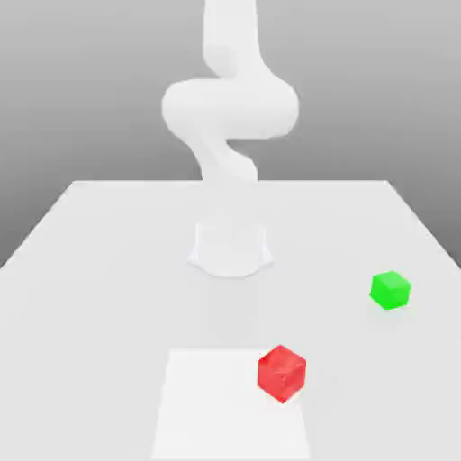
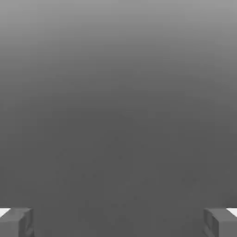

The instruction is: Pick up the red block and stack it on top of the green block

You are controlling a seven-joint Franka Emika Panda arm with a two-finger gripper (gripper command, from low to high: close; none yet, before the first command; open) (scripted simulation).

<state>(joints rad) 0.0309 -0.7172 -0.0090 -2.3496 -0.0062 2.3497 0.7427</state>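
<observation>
Exterior view: the white table [image 1: 108,234] carries both cubes, each resting on it by itself. The red block [image 1: 282,373] lies nearest the camera, on the edge of a paler square patch [image 1: 216,405], toward the exterior view's right of centre. The green block [image 1: 390,290] sits farther back and farther to the exterior view's right, well apart from the red one. The white arm [image 1: 230,108] rises behind them from its round base [image 1: 230,250], bent high above the table.

Stage of the task, as judged: the very start (neither cube touched, nothing stacked). The approach to the red block is not yet begun. The next move calls for bringing the hand over the red block, lining the fingers up with two of its opposite faces (it sits turned corner-on to this camera), then lowering around it.

In the hand view the gripper [image 2: 118,222] shows two grey fingertips [image 2: 16,222] at opposite sides of the picture, spread as wide as they go, with plain grey between them. They hold nothing and touch nothing.
</observation>
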